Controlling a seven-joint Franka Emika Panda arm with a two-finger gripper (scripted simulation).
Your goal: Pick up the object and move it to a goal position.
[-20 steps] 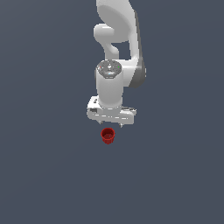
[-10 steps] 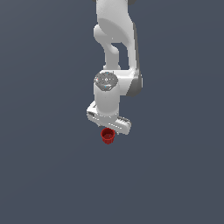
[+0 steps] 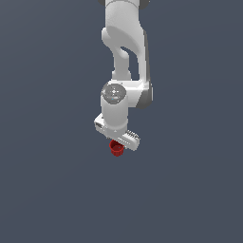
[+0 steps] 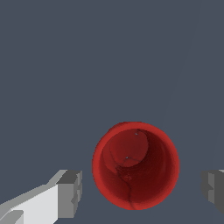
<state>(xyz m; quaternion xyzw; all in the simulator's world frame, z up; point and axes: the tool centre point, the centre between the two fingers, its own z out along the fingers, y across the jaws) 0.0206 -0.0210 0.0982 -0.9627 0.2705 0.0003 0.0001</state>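
One red pot (image 3: 116, 148), now bracketed by the spread gripper (image 4: 141, 189).

Over the last second the white hand has sunk from just above the pot until it overlaps its rim, a little below frame centre in the exterior view, and has twisted about its own axis. Its fingers (image 4: 70, 193) stand apart, clear of the rim on either side, grasping nothing, so closing looks next. Pot upright: long axis vertical, mouth facing the wrist camera.
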